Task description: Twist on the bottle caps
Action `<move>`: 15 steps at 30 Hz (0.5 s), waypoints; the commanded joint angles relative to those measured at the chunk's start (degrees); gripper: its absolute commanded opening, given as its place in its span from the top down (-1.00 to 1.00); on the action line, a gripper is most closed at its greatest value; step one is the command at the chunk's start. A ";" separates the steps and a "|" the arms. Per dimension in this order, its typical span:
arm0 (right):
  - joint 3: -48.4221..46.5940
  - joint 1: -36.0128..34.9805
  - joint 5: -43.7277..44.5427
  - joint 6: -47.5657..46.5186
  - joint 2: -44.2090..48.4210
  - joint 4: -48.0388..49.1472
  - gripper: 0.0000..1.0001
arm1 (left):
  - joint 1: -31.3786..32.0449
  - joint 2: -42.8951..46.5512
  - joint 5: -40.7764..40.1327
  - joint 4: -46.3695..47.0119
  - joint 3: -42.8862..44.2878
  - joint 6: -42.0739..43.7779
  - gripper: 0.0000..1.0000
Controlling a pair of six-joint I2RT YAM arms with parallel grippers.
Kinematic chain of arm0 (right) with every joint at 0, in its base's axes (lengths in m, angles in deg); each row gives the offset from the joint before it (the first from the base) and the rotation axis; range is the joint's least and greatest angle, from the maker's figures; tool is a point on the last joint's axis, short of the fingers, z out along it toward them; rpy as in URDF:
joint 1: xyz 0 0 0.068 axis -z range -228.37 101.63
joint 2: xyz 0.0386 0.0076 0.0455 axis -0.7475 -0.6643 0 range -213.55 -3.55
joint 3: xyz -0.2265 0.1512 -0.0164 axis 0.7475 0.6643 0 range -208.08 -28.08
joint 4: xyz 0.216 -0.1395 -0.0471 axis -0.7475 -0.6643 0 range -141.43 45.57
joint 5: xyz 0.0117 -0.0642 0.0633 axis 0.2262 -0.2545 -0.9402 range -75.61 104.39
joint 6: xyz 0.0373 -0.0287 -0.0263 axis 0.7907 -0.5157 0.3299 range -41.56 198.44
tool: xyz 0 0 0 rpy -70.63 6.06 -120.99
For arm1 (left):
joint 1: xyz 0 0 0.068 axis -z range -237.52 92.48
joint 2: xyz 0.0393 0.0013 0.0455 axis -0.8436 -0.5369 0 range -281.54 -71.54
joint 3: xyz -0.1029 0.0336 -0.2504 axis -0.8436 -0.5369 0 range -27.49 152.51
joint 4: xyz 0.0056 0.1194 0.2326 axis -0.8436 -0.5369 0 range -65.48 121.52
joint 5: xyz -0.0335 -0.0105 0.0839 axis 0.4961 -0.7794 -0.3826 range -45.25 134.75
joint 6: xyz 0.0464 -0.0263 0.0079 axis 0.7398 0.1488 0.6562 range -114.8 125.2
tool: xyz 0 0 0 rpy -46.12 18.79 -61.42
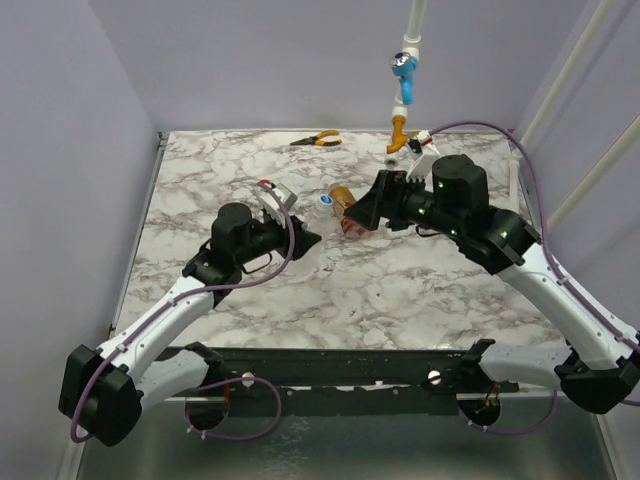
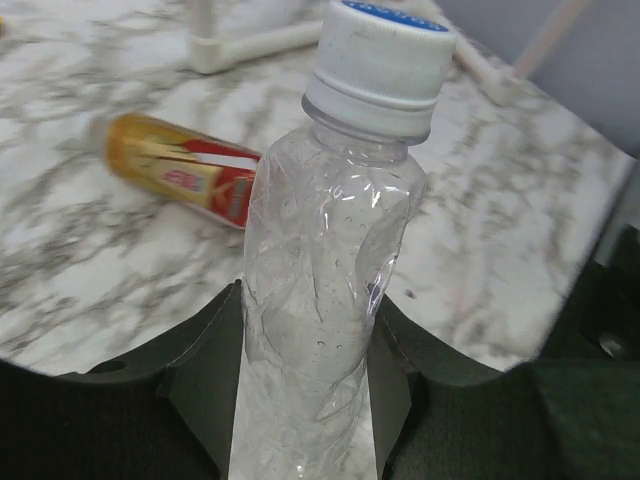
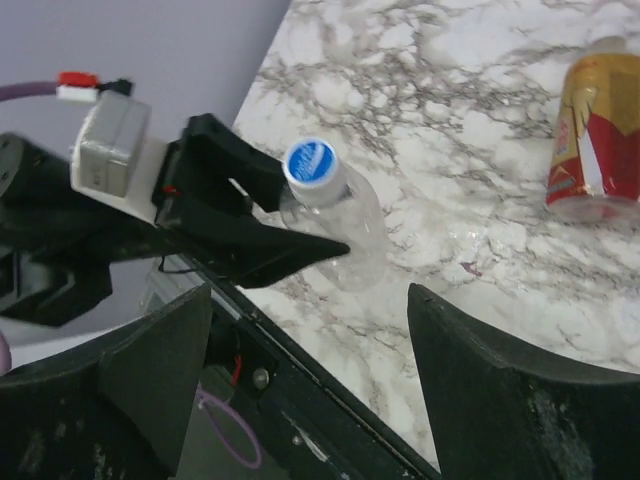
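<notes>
The marble table [image 1: 250,290] fills the middle of the overhead view. The two arms meet just above its centre, the left gripper [image 1: 305,238] coming in from the lower left and the right gripper [image 1: 358,212] from the right.

The left jaws are seen pinching a clear bottle [image 2: 315,270] low on its crumpled body. It is held off the table with its neck pointing toward the top of the left wrist view. The right jaws are spread wide with nothing between them. In the right wrist view they frame the lower corners, and the held bottle is in the upper left middle.

A red-labelled bottle [image 3: 598,130] with amber contents lies on its side on the table, at the upper right of that view and apart from both grippers. Whether its neck is capped cannot be told.

A white cap [image 3: 312,163] with a blue top is seated on the clear bottle's neck. How tightly it is threaded cannot be judged.

The step in hand is taken to be tightening this cap. It would be done well if the open jaws were centred squarely over the cap and closed on its ribbed wall only. The twist should be made about the neck's axis. The soft bottle is likely to be squashed or spun if the left grip is too loose.
</notes>
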 commanded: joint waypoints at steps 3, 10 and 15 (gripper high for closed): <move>-0.80 -0.20 -17.58 -15.20 -0.51 0.61 -0.62 | -0.88 -3.95 41.03 2.76 4.38 -5.66 0.89; -2.75 -0.21 -18.87 -19.10 -0.89 -3.50 -0.37 | -0.88 -6.31 46.89 3.82 5.04 -8.28 0.89; -2.19 -0.22 -20.99 -18.79 -1.46 -2.56 -0.15 | -0.87 -6.66 47.77 4.37 5.06 -9.43 0.89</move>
